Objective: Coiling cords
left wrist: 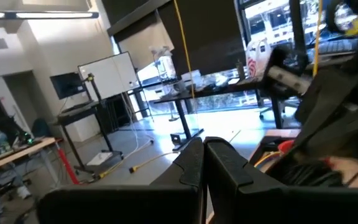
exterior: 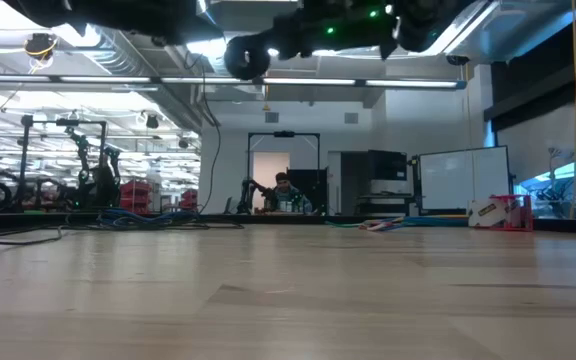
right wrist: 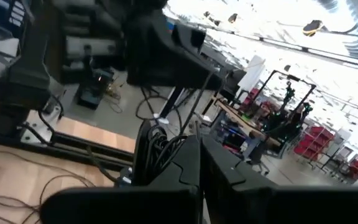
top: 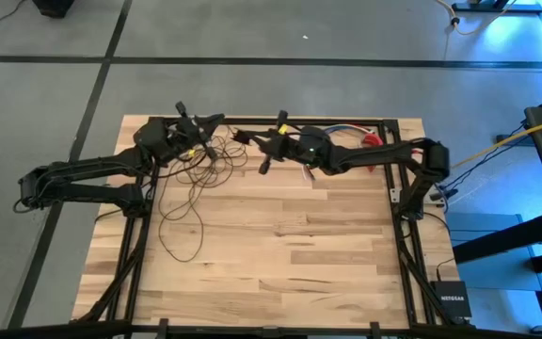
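Two clenched end effectors, left (top: 216, 120) and right (top: 243, 137), hover above the looped cords (top: 188, 193).

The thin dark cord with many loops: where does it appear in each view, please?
High view: thin dark looped cord on the light wooden table, left of centre, below the left gripper.
Low view: left of centre, dark strands along the far edge of the table.
Left wrist view: not visible.
Right wrist view: lower left, strands on the wood.
Shared landmark: the table.
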Controlling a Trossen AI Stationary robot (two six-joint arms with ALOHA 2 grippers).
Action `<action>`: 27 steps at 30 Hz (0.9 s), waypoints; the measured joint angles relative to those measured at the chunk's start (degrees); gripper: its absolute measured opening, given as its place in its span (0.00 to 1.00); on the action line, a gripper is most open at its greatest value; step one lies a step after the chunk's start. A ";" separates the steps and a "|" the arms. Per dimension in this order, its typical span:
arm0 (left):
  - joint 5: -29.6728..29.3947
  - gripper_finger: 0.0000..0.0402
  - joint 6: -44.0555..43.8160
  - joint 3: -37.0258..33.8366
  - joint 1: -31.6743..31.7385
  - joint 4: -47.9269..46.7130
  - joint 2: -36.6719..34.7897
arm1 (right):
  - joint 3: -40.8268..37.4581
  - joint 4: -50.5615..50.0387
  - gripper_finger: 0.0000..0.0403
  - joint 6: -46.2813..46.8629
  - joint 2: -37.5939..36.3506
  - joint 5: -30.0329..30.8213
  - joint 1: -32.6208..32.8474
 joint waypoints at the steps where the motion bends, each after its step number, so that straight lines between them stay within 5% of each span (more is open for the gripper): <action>1: 0.08 0.02 -0.20 -0.02 -0.02 0.01 0.01 | 0.59 -0.38 0.01 -0.06 0.64 0.29 0.00; 12: 0.45 0.02 -4.43 -0.04 -2.70 -0.54 0.85 | 6.54 -1.21 0.01 -0.07 6.14 13.25 0.06; 27: 0.85 0.02 -3.90 0.02 -7.26 1.45 9.31 | 7.58 -1.52 0.01 0.34 7.83 16.36 0.08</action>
